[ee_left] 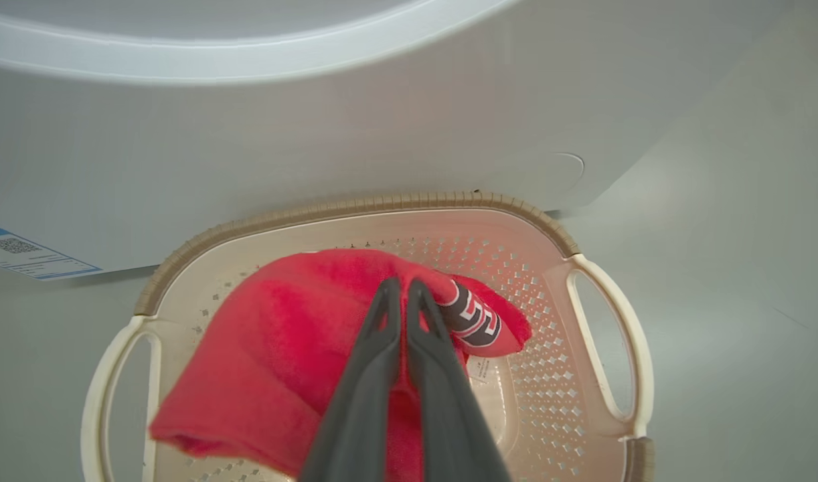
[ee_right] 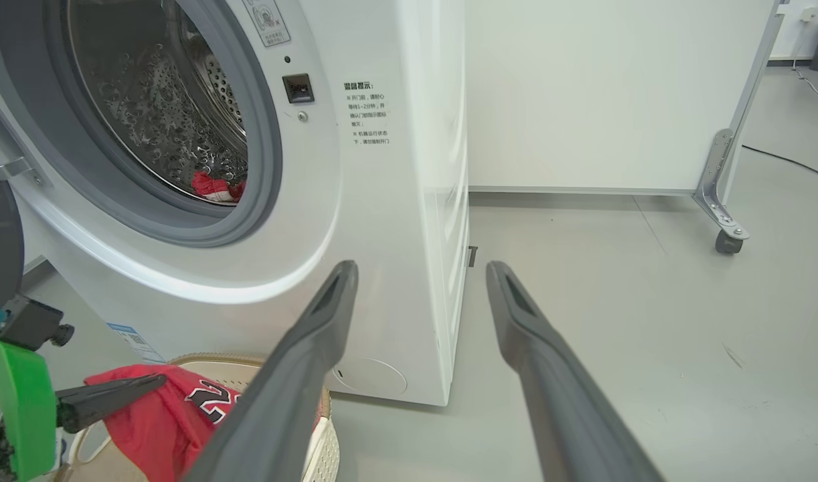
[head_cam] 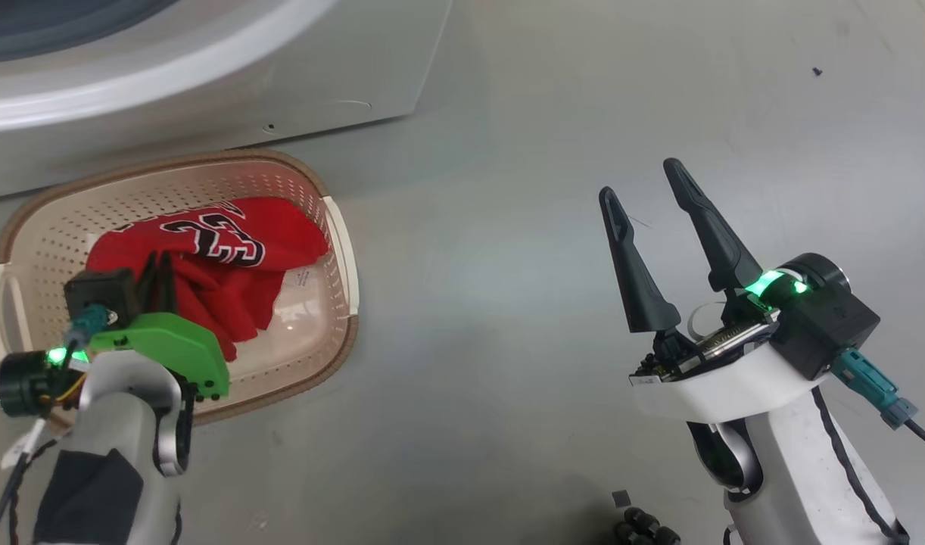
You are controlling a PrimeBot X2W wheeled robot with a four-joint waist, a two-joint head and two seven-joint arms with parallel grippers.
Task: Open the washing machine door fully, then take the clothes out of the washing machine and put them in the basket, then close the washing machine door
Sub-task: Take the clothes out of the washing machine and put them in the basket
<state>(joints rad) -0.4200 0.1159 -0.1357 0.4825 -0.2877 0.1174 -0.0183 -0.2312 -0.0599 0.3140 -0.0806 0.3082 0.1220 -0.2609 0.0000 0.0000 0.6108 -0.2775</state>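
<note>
Here the left claw (ee_left: pixel 403 294) is pinched narrow on a fold of the bright red sports jersey (ee_left: pixel 282 348), its dark fingers (ee_left: pixel 372 375) almost touching, with cloth between them. The jersey, its black white-edged numerals showing, lies heaped under the claw inside the small cream perforated plastic basket (ee_left: pixel 355 204) with a brown woven-look rim. The basket stands on the grey floor (head_cam: pixel 508 303) just in front of the big white front-loading washing machine (ee_right: pixel 382 201). Well off to the right, the right claw (head_cam: pixel 640 182) hangs spread wide, gripping nothing, above the floor.
</note>
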